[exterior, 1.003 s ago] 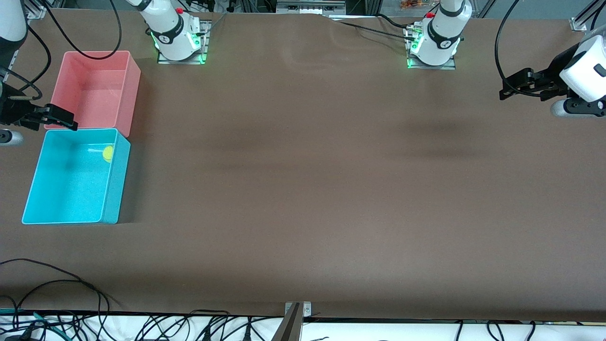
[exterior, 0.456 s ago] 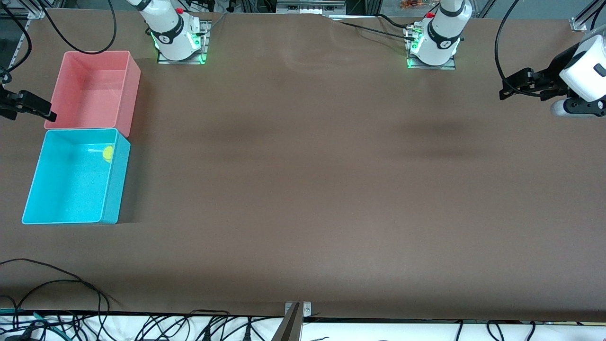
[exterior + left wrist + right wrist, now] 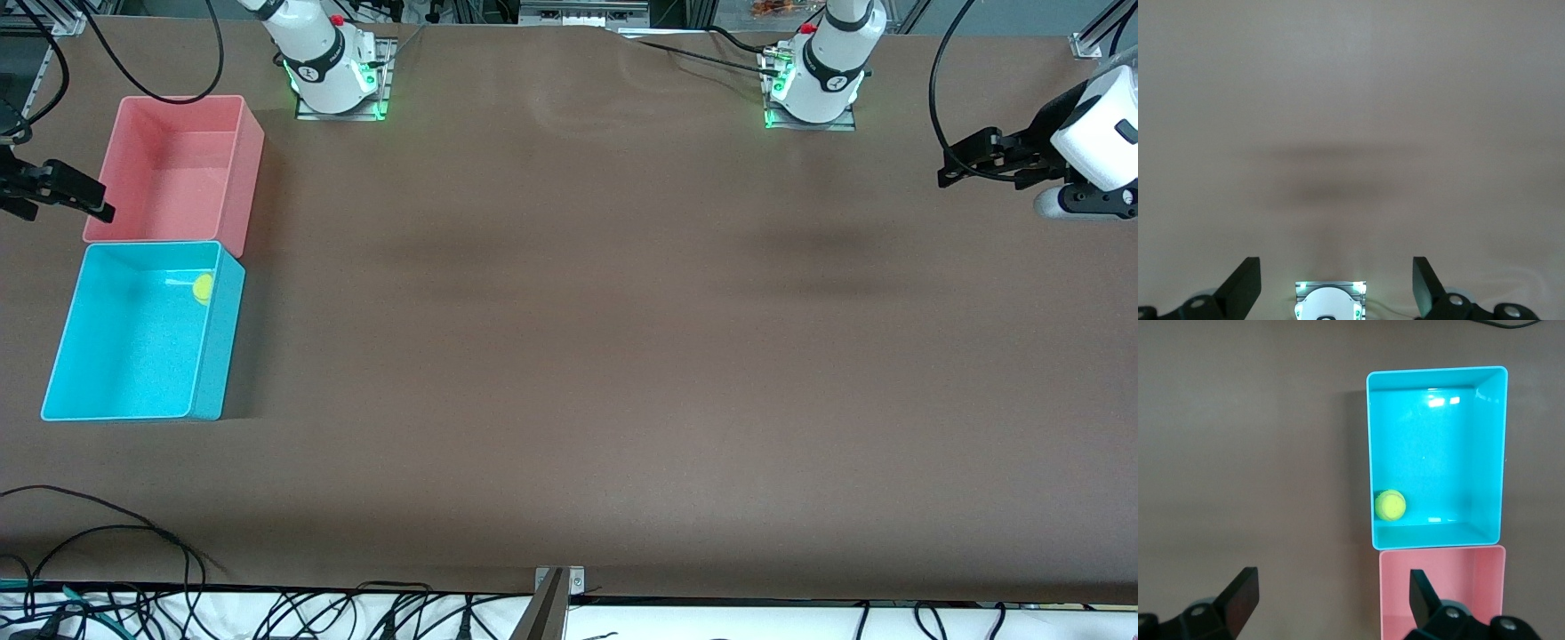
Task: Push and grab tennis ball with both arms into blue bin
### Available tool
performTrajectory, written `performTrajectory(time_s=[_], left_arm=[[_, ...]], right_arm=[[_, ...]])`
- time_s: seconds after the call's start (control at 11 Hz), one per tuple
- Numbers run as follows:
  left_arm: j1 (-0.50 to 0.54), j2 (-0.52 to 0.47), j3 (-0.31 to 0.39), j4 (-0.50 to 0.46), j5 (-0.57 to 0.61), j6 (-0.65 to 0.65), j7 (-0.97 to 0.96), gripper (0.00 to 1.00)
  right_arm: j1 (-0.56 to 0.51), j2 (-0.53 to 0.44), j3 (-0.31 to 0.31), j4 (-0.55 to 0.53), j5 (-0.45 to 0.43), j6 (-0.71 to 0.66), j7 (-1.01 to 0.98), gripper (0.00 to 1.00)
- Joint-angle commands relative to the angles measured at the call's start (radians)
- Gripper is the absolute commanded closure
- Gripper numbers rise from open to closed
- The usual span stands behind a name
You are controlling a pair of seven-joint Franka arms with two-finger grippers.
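Note:
The tennis ball (image 3: 204,286) lies inside the blue bin (image 3: 124,356), in the corner next to the pink bin; the right wrist view shows the ball (image 3: 1390,505) in the blue bin (image 3: 1438,440) too. My right gripper (image 3: 89,197) is open and empty, up over the table beside the pink bin; its own view shows its jaws wide apart (image 3: 1331,597). My left gripper (image 3: 956,164) is open and empty, waiting over the left arm's end of the table, also seen in its own view (image 3: 1335,287).
A pink bin (image 3: 173,169) of the same size stands empty against the blue bin, farther from the front camera; it also shows in the right wrist view (image 3: 1441,593). The left arm's base (image 3: 1331,303) shows between the left fingers. Cables lie along the table's near edge.
My right gripper has risen a little. The ball and the left arm have not moved.

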Motion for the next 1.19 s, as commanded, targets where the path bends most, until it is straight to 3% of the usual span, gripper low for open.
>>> performTrajectory(time_s=[0.0,1.09], left_arm=[[0.002,-0.008,-0.002,0.008,-0.024,-0.004,-0.008,0.00],[0.000,-0.008,-0.001,0.008,-0.024,-0.002,-0.007,0.00]], right_arm=[[-0.009,-0.010,0.017,0.017,0.002,-0.031,0.030,0.00],[-0.004,0.000,0.017,0.021,0.002,-0.049,0.028,0.00]])
